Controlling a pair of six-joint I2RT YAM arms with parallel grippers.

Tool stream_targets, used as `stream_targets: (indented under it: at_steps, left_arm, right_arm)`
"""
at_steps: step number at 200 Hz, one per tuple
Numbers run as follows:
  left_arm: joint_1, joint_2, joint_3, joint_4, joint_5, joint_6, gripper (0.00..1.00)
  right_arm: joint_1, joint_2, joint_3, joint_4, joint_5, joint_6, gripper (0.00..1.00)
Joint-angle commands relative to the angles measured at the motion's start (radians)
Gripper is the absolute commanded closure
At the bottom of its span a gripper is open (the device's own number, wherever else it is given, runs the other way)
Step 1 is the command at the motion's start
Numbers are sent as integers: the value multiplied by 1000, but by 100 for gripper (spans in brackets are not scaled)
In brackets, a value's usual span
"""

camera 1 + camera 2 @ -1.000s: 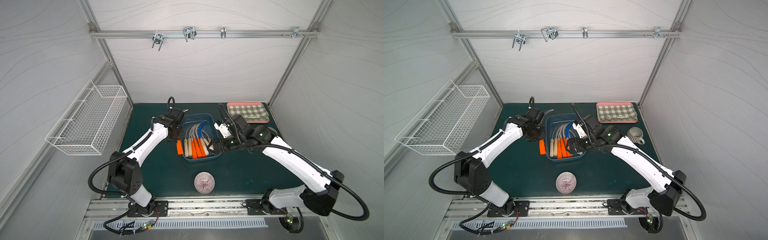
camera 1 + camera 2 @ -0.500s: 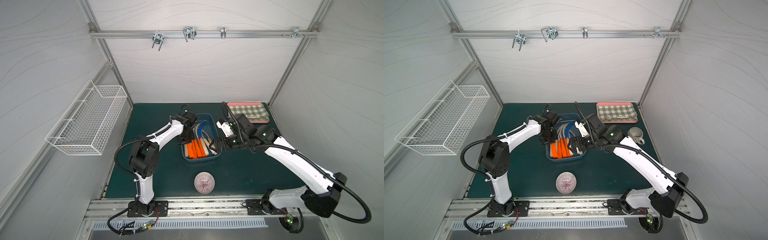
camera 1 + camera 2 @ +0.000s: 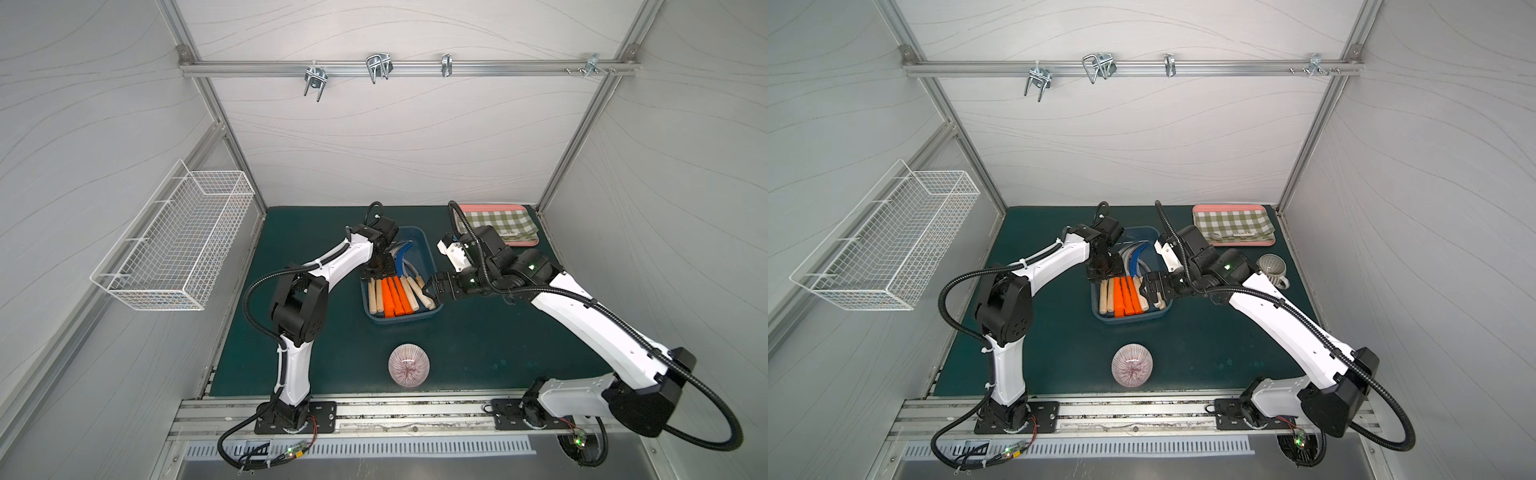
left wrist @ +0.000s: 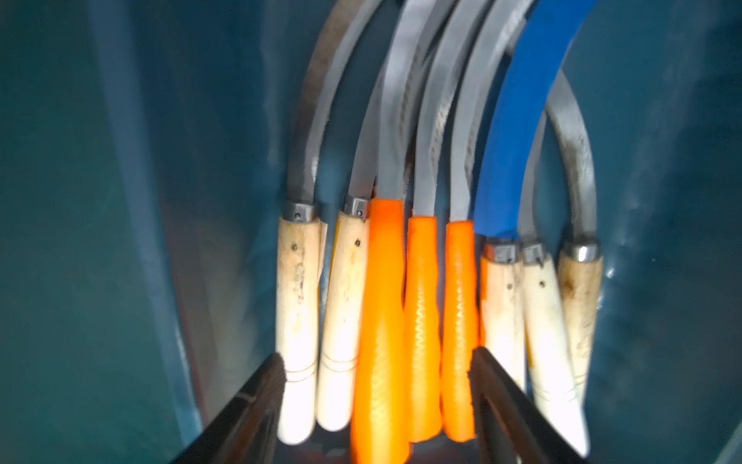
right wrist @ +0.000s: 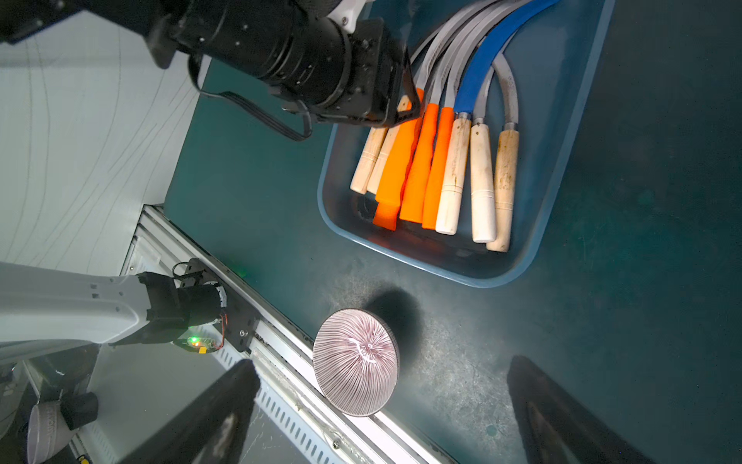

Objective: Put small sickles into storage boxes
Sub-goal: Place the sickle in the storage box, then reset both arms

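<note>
A second ago one orange-handled sickle was held in the left gripper just left of the storage box (image 3: 417, 241), and the left gripper (image 3: 376, 270) stood outside the box's left rim. Now the mat beside the box is bare and the left gripper hangs inside the box, over the handles of the small sickles (image 3: 395, 291), just above centre in both top views.

The left wrist view shows its jaws apart, with nothing clamped. The dark fingertips (image 4: 277, 381) sit at the bottom of the frame, straddling two wooden and three orange handles.

The sickles lie side by side in the dark blue box, handles toward the lower edge of the top views and blades curving toward the upper right. One blade is blue (image 4: 518, 140), and another orange end (image 5: 385, 219) pokes out beneath the row.

The right gripper (image 3: 430, 286) is at the box's right rim, as before. Its jaws are spread wide and empty, beside the outermost wooden handles. A striped bowl (image 3: 408, 365) sits below the box.
</note>
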Motion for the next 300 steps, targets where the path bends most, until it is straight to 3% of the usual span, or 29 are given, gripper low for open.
stream_targets:
  at_steps: [1, 27, 47, 56, 87, 144, 180, 236, 300]
  left_arm:
    - [-1, -124, 17, -35, -34, 43, 14]
    - [6, -271, -69, -24, -76, 126, 2]
    - [28, -394, -179, 20, -112, 183, 1]
    - [47, -451, -241, 56, -133, 200, 1]
    - [198, -619, -453, 179, -116, 221, 1]
    - [393, -816, -744, 385, -197, 268, 1]
    - [478, -830, -843, 495, -322, 266, 1]
    - [554, -704, -969, 812, -358, 353, 1]
    - [577, -586, -1140, 1405, -292, 431, 1]
  right_arm:
    - [-37, -4, 21, -18, 6, -38, 1]
    - [-112, 11, 35, -11, -2, -74, 1]
    - [-176, 14, -28, 83, -32, -116, 1]
    - [-182, 17, -91, 162, 23, -136, 1]
    - [-225, 74, -224, 357, 244, -176, 1]
    - [-457, 132, -464, 776, 309, -269, 1]
    - [-649, 153, -634, 987, 255, -230, 1]
    - [-657, 238, -752, 1293, 333, -363, 1]
    - [-659, 229, -924, 1617, 313, -362, 1]
